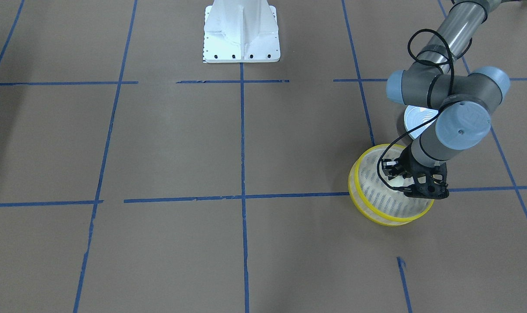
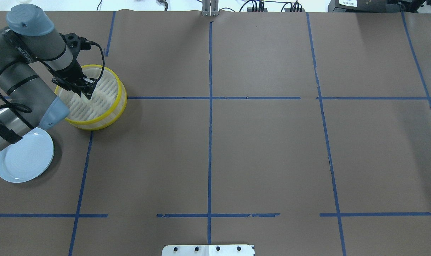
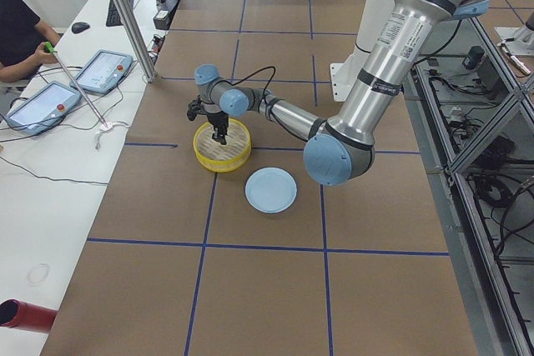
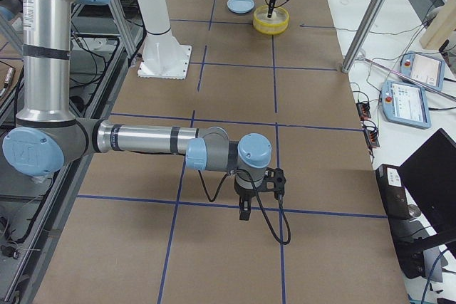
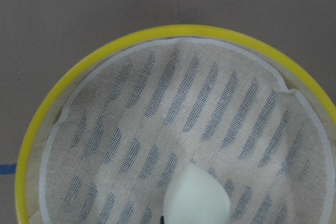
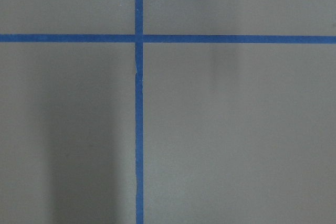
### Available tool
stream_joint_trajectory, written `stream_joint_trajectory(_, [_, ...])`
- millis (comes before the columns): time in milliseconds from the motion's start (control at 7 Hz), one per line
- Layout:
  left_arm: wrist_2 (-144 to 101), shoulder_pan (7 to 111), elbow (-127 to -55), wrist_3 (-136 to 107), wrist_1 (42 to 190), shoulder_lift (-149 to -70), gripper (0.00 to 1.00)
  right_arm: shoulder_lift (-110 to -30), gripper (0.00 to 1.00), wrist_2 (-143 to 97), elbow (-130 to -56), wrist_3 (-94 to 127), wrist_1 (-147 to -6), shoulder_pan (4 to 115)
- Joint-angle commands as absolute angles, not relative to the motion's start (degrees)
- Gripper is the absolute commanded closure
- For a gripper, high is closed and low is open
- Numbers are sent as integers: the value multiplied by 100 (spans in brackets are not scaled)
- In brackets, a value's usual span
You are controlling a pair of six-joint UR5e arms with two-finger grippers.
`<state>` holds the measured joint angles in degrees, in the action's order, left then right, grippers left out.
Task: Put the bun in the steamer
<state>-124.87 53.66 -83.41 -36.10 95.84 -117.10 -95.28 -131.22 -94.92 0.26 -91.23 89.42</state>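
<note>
At the left edge of the overhead view a pale blue plate (image 2: 23,163) lies bare on the worktop (image 2: 258,149), with no bun on it. Just beside it stands the steamer (image 2: 108,117), a round basket with yellow rims and a cloth-lined slotted floor.

The left gripper (image 2: 88,93) reaches down inside the steamer's rim, with its tips low over the liner. The left wrist view shows the bun (image 5: 197,195) as a cream-white lump at the bottom centre, where the fingertips would be, well within the yellow ring and over the striped cloth. From that placement I judge the left gripper to be letting go of the bun (its fingers are almost wholly hidden behind the bun, so this is a reading and not a plain sighting). Whether the bun already touches the liner or hangs just above it, I cannot tell.

Far to the right, well apart from all this, the right gripper (image 4: 246,210) points down at bare worktop near a crossing of blue tape lines (image 6: 139,129). It shows only in the side view, so I cannot tell whether it is parted or closed.

The carry to the steamer looks done, since the bun is inside the basket's outline. By my estimate, what is left is to finish letting go of the bun and lift the arm out without dragging the cloth or nudging the rim.
</note>
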Motion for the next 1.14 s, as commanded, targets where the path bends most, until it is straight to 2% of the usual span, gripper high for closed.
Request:
stream_joint_trajectory(0, [-12480, 5361, -8350, -3604, 9598, -11716, 0, -9527, 0, -13122, -9492, 26, -9123, 8947])
stream_joint_trajectory(286, [-12420, 5379, -8454, -3542, 9763, -11646, 0, -9527, 0, -13122, -9492, 26, -9123, 8938])
stream_joint_trajectory(429, [-12341, 5449, -8960, -3542, 9773, -11532, 0, -9527, 0, -13122, -9492, 26, -9123, 8947])
stream_joint_trajectory(1000, [-12531, 7289, -10395, -2233, 9467, -10585, 0, -9527, 0, -13122, -9492, 26, -9123, 8938])
